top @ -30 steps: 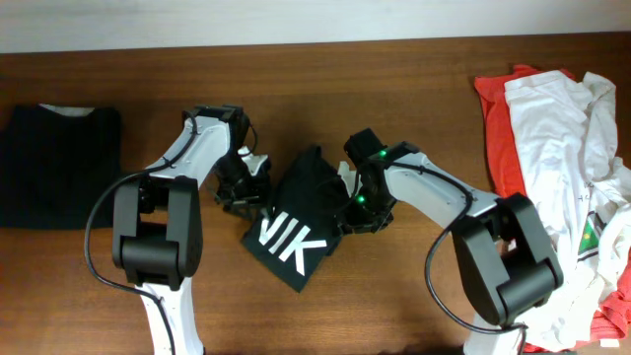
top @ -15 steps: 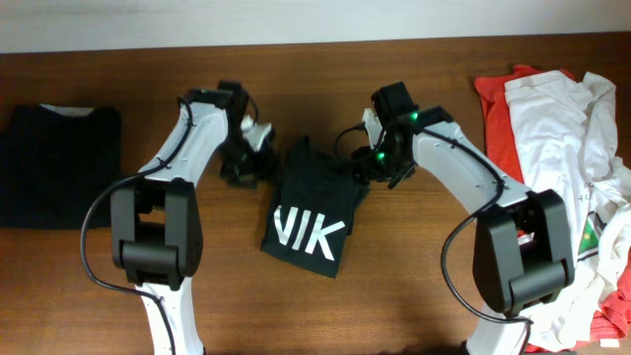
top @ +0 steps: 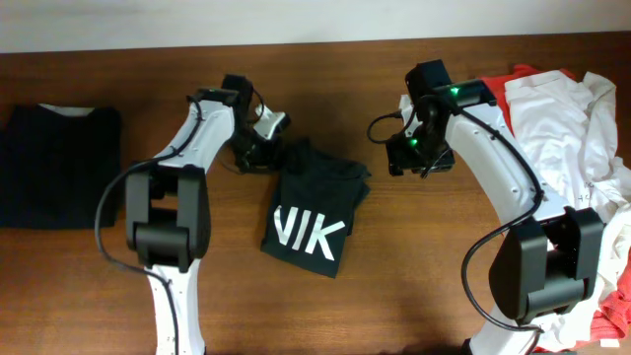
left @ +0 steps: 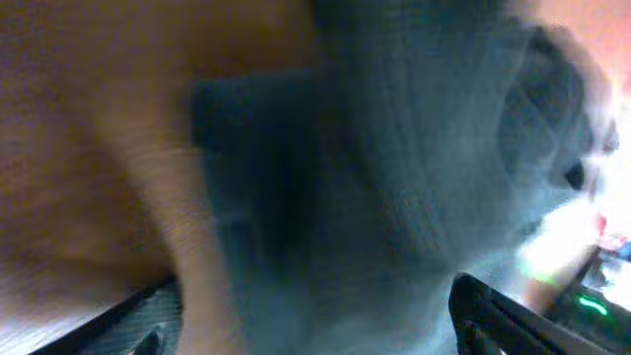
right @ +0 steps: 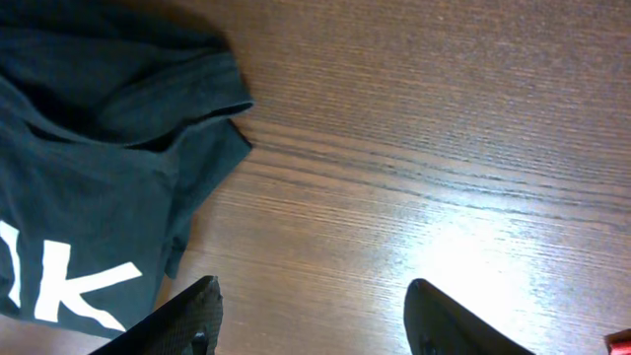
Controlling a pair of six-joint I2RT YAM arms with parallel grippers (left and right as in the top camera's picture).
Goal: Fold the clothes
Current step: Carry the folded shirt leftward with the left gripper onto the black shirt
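From overhead, the left hand [top: 261, 150] sits low at the upper left corner of the lettered black T-shirt [top: 315, 192]. The shirt lies folded on the table [top: 394, 286] just to this hand's right, with its white letters [top: 311, 235] on the half farther from the hand. The spread of the hand cannot be read from this view. The right hand [top: 416, 158] is over bare wood, apart from the shirt, which lies to its left. Just to this hand's right is a loose heap made up of a red T-shirt [top: 496, 118] and a white T-shirt [top: 552, 128]. Well to the left of the left hand, a folded black T-shirt [top: 59, 168] rests near the table's edge.

The left wrist view is badly blurred. The left hand [left: 317, 314] shows only its two fingers [left: 138, 320] at the lower corners, set wide apart. Dark grey cloth of the lettered black T-shirt [left: 394, 148] fills the space ahead of them and between them. Brown table [left: 79, 148] shows off to one side. Whether the fingers touch the cloth cannot be told.

In the right wrist view, the right hand [right: 315, 318] is spread wide with its fingers [right: 192, 320] holding nothing, and only table [right: 444, 148] lies between them. The lettered black T-shirt [right: 89, 168] lies ahead of and beside the left-side finger. Its rumpled edge stops short of the gap, and part of the white letters [right: 59, 286] is in view.
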